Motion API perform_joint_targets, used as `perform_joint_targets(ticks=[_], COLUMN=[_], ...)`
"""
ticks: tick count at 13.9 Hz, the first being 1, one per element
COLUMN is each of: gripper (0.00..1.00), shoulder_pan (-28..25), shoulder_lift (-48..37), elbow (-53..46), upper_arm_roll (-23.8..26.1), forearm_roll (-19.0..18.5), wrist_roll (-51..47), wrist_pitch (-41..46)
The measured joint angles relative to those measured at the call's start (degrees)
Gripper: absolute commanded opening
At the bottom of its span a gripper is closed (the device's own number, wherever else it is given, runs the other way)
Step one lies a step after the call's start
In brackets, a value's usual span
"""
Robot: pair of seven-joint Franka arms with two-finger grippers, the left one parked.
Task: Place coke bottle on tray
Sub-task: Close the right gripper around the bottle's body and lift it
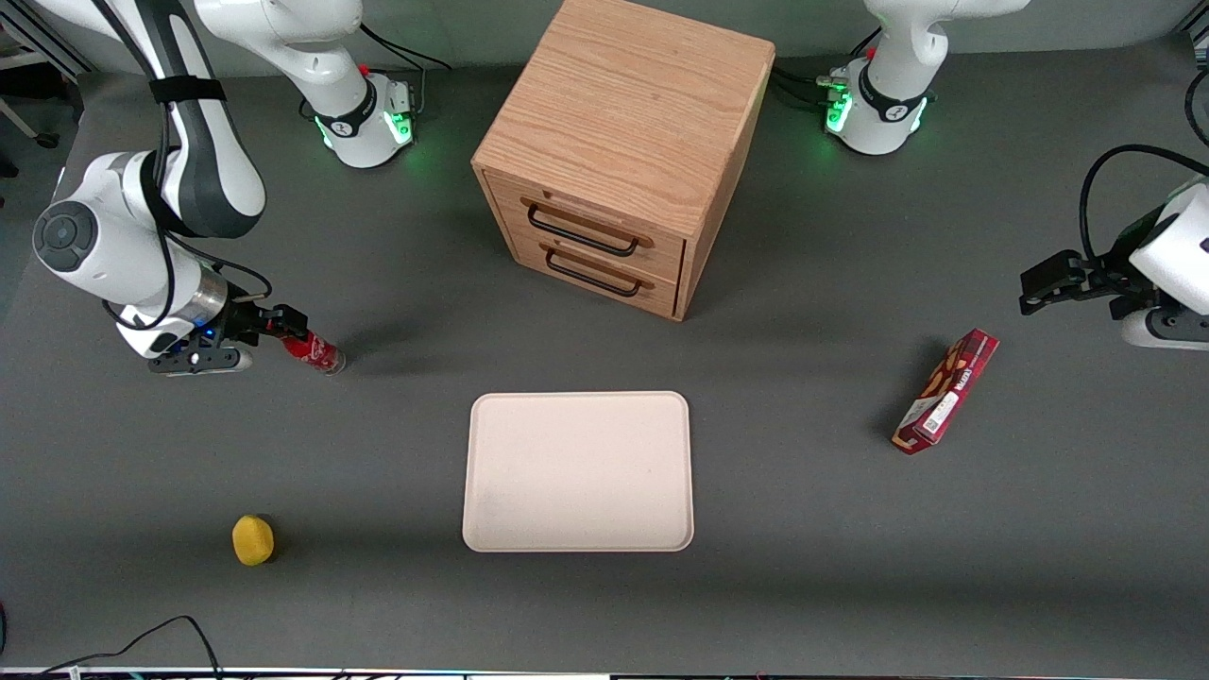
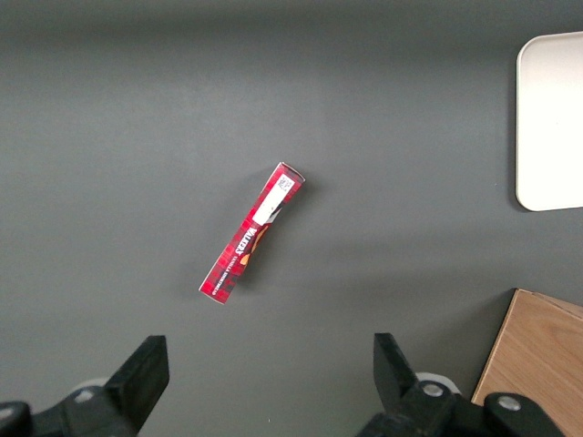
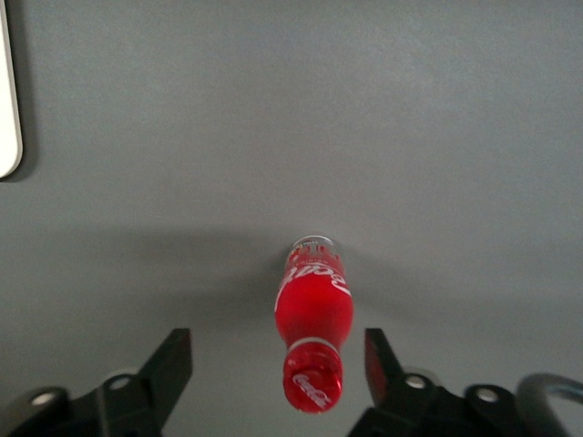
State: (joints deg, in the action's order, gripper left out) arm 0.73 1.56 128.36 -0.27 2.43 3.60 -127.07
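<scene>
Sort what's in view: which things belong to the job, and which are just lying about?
Job: coke bottle, between the open gripper fingers; tray, bare.
Lying about: wooden drawer cabinet; red snack box; yellow round object.

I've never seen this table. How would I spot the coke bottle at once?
Start at the wooden drawer cabinet, then look toward the working arm's end of the table, where the gripper sits open around a small bottle. That is the coke bottle: red, with a red cap and white lettering, unlike the yellow ball nearer the camera.
</scene>
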Motion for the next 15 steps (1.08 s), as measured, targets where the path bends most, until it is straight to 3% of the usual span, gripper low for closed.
perform_joint_targets(ticks=[3,6,7,9,10,15], gripper=[0.73,0.53,0.42,0.05,0.0,0.0], shoulder_pan=[0.6,1.12,1.28,1.4,1.4,1.29], shoulder_lift=[-1.11,-1.5,-1.5,-1.5,-1.5,-1.52], elbow=[1.69,3.28,3.95,4.94,5.13,4.58], upper_arm_roll=[0.0,-0.01,-0.01,0.0,0.02,1.47], forearm_roll=[0.0,0.0,0.0,0.0,0.0,0.0], wrist_roll=[0.5,1.11,1.25,1.6,1.67,1.67], wrist_pitch=[-0.32,-2.27,-3.41,-4.99,-5.34,-5.41])
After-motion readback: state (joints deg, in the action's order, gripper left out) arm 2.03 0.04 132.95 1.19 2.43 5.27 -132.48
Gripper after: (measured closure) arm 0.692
